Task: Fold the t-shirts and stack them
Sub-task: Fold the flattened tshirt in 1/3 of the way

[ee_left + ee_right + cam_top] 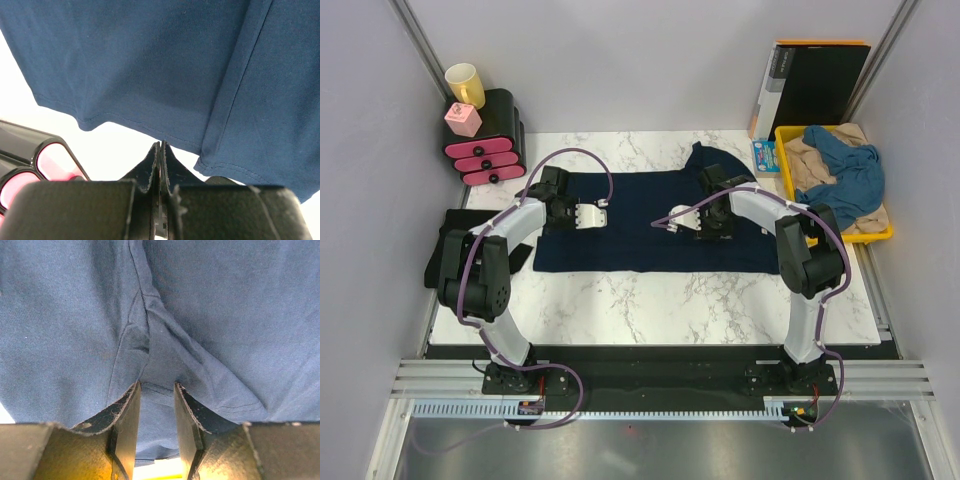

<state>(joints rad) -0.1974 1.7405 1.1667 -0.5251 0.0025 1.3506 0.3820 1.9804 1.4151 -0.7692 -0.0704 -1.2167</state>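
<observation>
A large dark navy t-shirt (630,240) lies spread across the marble table, with one sleeve pointing toward the back. My left gripper (604,212) hovers over its left part. In the left wrist view its jaws are pressed together at the shirt's hem (130,127), with no cloth between the fingertips (155,150). My right gripper (660,223) sits low on the shirt's middle. Its fingers (125,410) stand apart, and a raised seamed fold of navy cloth (157,365) runs into the gap. A medium-blue t-shirt (850,172) and a beige t-shirt (812,160) lie crumpled in the tray.
The yellow tray (880,236) stands at the right edge, with a black orange-edged folder (817,85) upright behind it. A small blue item (767,155) lies next to the tray. A black stand with pink drawers (485,150), a pink box (463,120) and a yellow mug (465,85) occupy the back left.
</observation>
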